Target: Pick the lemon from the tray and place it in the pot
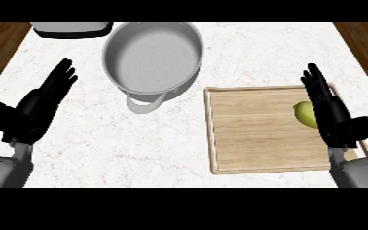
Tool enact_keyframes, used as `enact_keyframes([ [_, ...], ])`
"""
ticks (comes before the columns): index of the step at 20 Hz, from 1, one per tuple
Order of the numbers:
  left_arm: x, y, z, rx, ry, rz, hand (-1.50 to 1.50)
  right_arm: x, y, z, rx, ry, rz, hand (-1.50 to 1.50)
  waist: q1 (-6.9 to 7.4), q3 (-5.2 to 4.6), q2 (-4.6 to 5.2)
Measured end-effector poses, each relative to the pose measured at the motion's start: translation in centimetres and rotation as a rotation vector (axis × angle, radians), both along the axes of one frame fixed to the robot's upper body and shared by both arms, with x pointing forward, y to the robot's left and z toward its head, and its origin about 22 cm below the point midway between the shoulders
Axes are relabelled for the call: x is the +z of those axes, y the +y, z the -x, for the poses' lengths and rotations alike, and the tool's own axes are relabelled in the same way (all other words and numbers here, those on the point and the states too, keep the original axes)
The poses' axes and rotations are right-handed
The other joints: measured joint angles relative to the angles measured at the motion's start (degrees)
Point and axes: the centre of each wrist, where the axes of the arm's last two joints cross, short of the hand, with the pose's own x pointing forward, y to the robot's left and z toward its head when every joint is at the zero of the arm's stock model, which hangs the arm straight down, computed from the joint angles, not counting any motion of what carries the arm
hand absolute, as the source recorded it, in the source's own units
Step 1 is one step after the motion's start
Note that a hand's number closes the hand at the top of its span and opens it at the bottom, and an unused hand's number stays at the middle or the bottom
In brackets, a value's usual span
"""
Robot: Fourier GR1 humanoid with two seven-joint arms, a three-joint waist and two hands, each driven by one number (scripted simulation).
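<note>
I see the lemon (304, 114) at the tray's (251, 136) right edge, just left of my open, empty right hand (329, 111) and partly hidden by it, pot (152, 56) just left of centre near the counter's back edge, left hand (39, 105) open, well apart.

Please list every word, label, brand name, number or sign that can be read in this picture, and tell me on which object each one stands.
There are none to read.
The pot, the wooden tray and the lemon carry no writing or marks.
The white counter shows only a speckled pattern, no text.
The dark object at the top edge is cut off; no label shows on the visible part.
The left hand and right hand bear no markings.
</note>
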Motion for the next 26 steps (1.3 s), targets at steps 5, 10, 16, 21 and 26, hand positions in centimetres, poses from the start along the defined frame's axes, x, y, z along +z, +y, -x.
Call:
enact_keyframes([
  [5, -0.7, 1.2, 0.7, 0.112, 0.009, -0.085, 0.00, -0.7, -6.6, 1.2, 0.009, 0.040, -0.133, 1.50, 1.07, 0.43, 1.09],
  [10, -2.4, 2.9, 2.3, 0.223, 0.070, -0.155, 0.00, -0.6, -13.0, 3.3, -0.157, -0.122, 0.063, -1.50, 1.01, 0.63, 1.43],
  [16, -3.3, 2.6, 3.1, 0.265, 0.091, -0.180, 0.00, -4.7, -17.5, 7.8, -0.180, -0.340, 0.071, -1.50, 1.45, 0.66, 1.55],
  [21, -3.9, 2.1, 3.2, 0.268, 0.101, -0.189, 0.00, -3.7, -21.1, 8.4, -0.107, -0.298, 0.143, -1.50, 1.76, 0.50, 1.52],
  [26, -4.5, 1.5, 3.8, 0.268, 0.100, -0.198, 0.00, 0.5, -22.8, 6.1, 0.002, -0.221, 0.249, -1.50, 2.01, 0.38, 1.45],
])
